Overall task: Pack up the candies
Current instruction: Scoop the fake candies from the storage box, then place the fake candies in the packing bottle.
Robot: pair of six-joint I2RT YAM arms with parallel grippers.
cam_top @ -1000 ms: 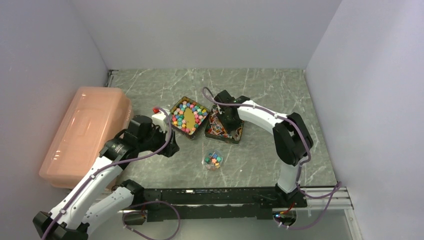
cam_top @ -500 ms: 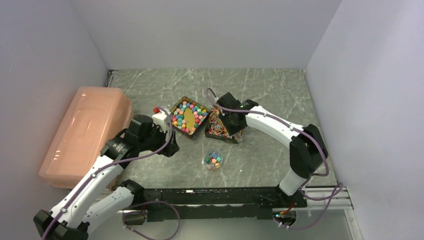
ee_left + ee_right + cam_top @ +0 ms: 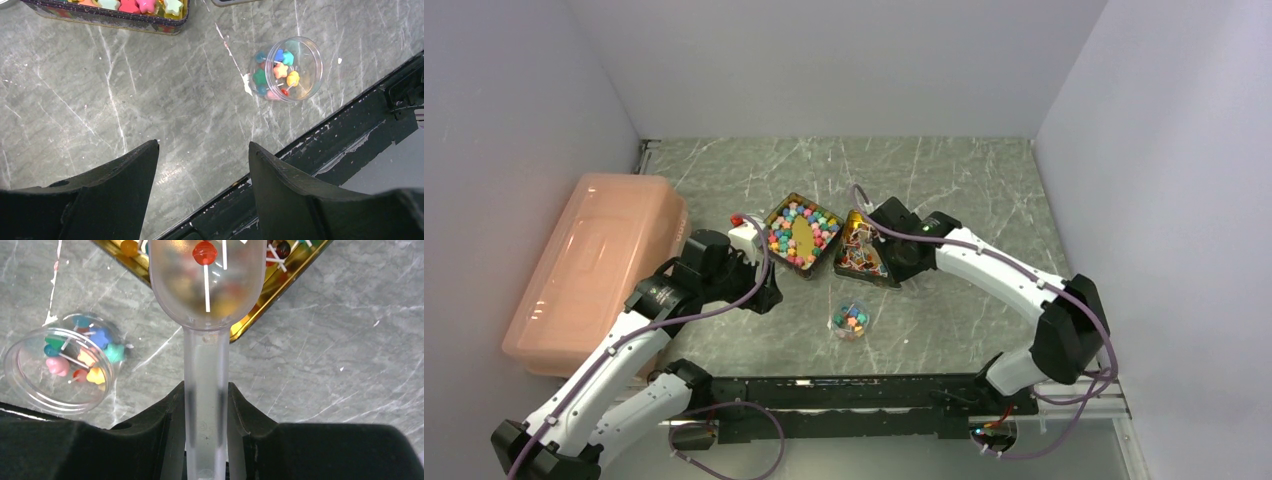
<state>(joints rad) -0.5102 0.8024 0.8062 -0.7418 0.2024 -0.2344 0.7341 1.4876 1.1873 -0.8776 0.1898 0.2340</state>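
Where the right wrist camera looks along its own fingers, the right gripper (image 3: 206, 407) is pinched narrow on the frosted handle of a clear scoop (image 3: 206, 355). The top view leaves that grip too small to read. Just past the fingertips the scoop's bowl carries 1 red candy (image 3: 205, 252) on a white stick, over the corner of a gold tin (image 3: 280, 287). Left of these fingers a small clear jar (image 3: 30, 385) sits on the marble table (image 3: 325, 365), with more candies (image 3: 100, 337) inside, stars and balls on sticks.

The left wrist view shows the left gripper (image 3: 202, 147) spread wide, nothing between its fingers, only bare table below. Ahead and to the right of its fingertips is the same jar. Farther ahead to the left runs the dark wall of a second tin (image 3: 110, 17), packed with star-shaped pieces.

Only the top view shows the 2 tins just beside each other between the 2 grippers. It alone also shows a pink lidded box (image 3: 594, 265) on the left gripper's outer side.
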